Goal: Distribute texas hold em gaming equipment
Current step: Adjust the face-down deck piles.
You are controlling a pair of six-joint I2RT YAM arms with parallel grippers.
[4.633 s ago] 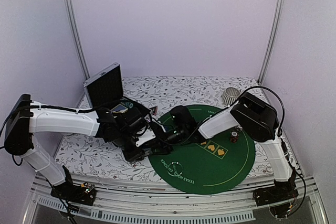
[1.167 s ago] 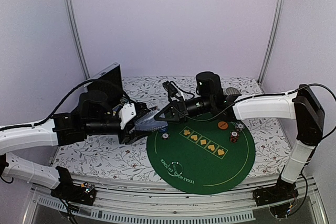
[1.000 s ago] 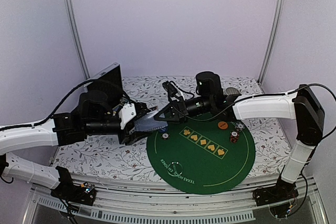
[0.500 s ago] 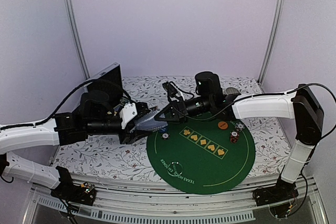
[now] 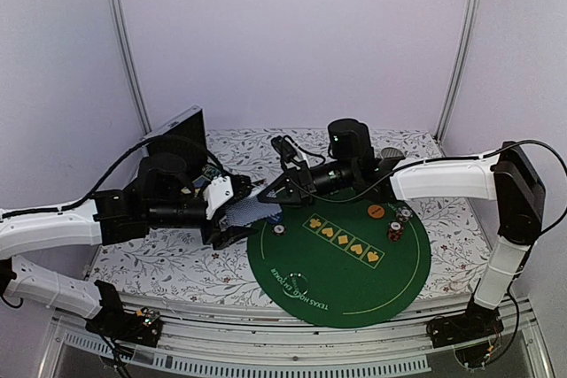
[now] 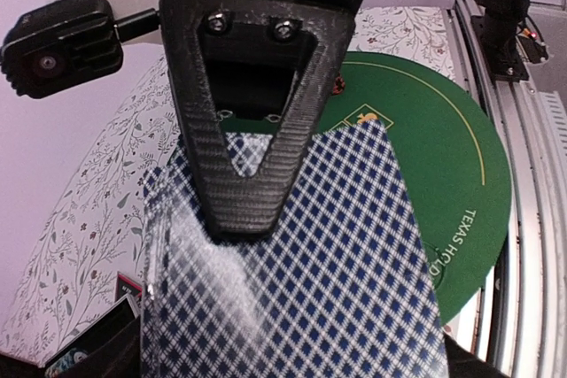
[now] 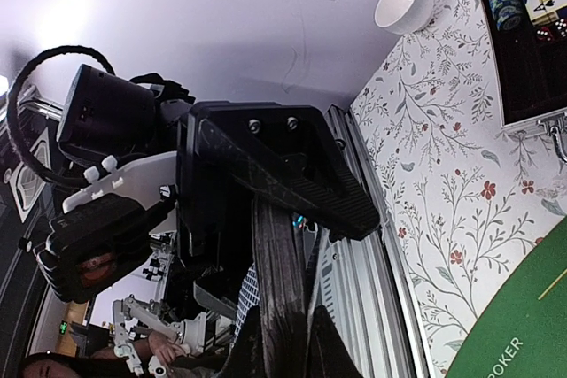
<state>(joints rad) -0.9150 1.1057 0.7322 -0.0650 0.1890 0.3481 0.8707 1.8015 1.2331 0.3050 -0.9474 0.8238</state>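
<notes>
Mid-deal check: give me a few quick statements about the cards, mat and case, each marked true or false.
1. The right tool is shut on the cards. True.
2. The cards lie flat on the green mat. False: they are held in the air by the mat's left edge.
3. The case is closed. False: its lid stands open at the rear left.
4. An orange disc lies on the mat. True.

Chip stacks [image 5: 395, 230] sit on mat [image 5: 354, 285], right of case [image 5: 177, 146].
</notes>
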